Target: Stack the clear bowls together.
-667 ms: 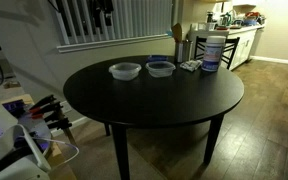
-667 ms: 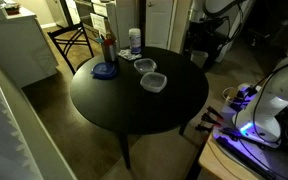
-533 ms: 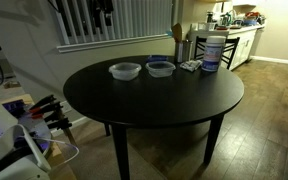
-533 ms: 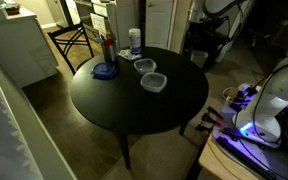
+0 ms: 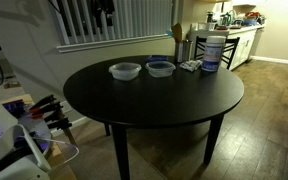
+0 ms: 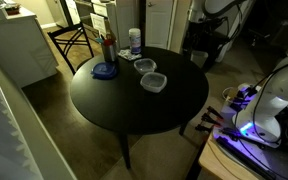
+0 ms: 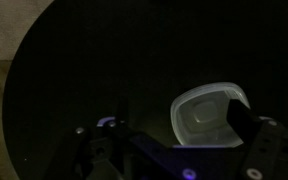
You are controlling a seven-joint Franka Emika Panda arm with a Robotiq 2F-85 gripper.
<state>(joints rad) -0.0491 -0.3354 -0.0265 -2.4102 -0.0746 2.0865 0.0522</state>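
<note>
Two clear bowls stand side by side and apart on the far part of the round black table (image 5: 154, 105). Both show in both exterior views: one (image 5: 125, 70) (image 6: 153, 82), its twin (image 5: 160, 68) (image 6: 145, 67). The wrist view shows only one clear bowl (image 7: 208, 114), upright and empty on the dark tabletop. My gripper (image 7: 169, 125) is open, its dark fingers spread wide in the foreground and holding nothing. The bowl lies beyond them, close to the right finger. I can dimly make out the gripper in both exterior views.
A large white tub with a blue label (image 5: 211, 50) (image 6: 134, 41) stands at the table's far edge. A flat blue disc (image 6: 105, 70) and a utensil cup (image 6: 108, 47) sit near it. A chair (image 6: 74, 42) and kitchen counters lie beyond the table.
</note>
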